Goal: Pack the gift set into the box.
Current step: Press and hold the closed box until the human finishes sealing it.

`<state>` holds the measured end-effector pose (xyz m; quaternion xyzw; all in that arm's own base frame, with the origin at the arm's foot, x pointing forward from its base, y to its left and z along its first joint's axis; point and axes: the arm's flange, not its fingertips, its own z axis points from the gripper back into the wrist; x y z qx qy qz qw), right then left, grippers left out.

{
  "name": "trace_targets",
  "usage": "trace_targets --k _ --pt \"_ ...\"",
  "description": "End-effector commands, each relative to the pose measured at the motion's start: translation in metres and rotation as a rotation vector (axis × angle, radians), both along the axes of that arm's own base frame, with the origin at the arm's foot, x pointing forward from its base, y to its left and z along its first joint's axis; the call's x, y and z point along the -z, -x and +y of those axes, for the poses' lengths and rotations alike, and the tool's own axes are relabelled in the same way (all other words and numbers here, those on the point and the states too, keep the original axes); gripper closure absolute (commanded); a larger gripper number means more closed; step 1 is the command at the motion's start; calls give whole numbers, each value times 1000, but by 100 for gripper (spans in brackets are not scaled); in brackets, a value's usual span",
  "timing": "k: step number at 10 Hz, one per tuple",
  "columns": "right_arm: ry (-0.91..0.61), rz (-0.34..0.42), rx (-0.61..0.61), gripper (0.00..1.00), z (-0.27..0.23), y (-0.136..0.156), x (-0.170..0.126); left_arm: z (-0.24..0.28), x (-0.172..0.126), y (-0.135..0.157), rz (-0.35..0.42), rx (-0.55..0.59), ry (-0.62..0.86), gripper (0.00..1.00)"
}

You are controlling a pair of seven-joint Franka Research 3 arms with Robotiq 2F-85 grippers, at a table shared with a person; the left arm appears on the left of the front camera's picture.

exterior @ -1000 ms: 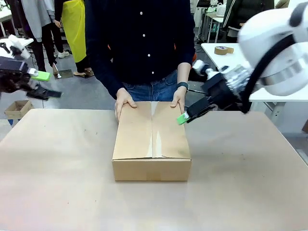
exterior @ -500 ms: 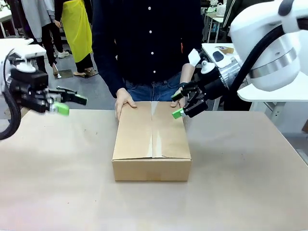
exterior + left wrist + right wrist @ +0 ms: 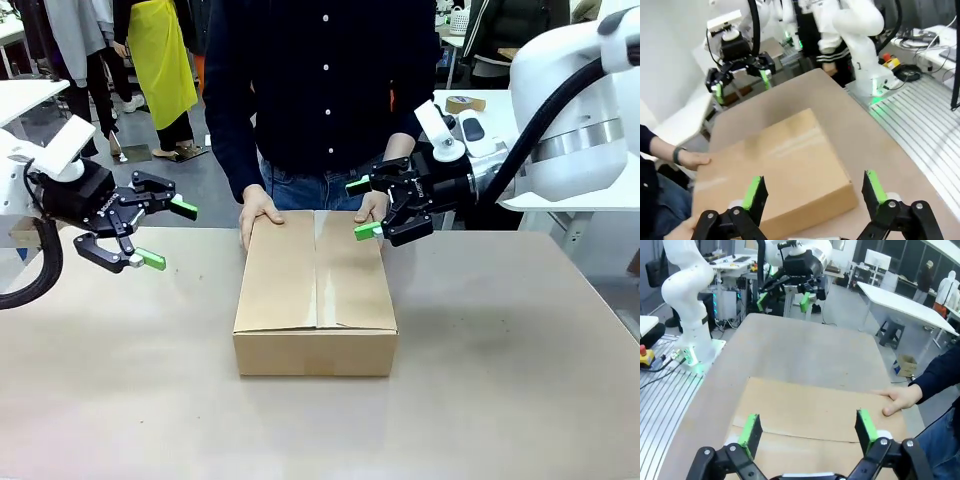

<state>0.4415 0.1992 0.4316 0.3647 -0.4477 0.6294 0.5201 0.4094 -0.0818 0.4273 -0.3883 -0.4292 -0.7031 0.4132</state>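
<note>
1. Box (image 3: 315,290) sat at the middle of the table (image 3: 120,380) with its top flaps folded flat, so whether the gift set lay inside could not be told.
2. Spread wide and empty, the left gripper (image 3: 168,235) hovered over bare tabletop, well apart from the box's left side. A fast sweep inward could have shoved the box askew or into the person.
3. Equally wide and empty, the right gripper (image 3: 362,208) hung just beside the far right corner, very near the person's hand (image 3: 376,203). A drop or a closing there risked pinching it.
4. That hand and the other hand (image 3: 258,210) rested on the far edge, and a push on the flaps could have trapped them.
</note>
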Motion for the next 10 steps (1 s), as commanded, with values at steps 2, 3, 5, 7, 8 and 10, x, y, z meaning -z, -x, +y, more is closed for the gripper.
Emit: trace_targets --k 2,3,5,7,8,10 --pt "49 -30 19 0 5 1 -10 3 -2 5 104 20 -30 0" --pt "13 -14 4 0 2 1 -3 0 2 2 48 5 -16 0" --pt "7 102 67 0 1 -13 36 -61 35 -44 68 -116 3 0" --pt "2 126 127 0 -11 -21 62 -100 64 -80 61 -271 0 0" --pt "-17 146 129 0 -14 -28 76 -114 78 -88 57 -311 -5 0" --pt "-22 226 105 0 -14 -41 109 -131 103 -95 35 -407 -41 0"
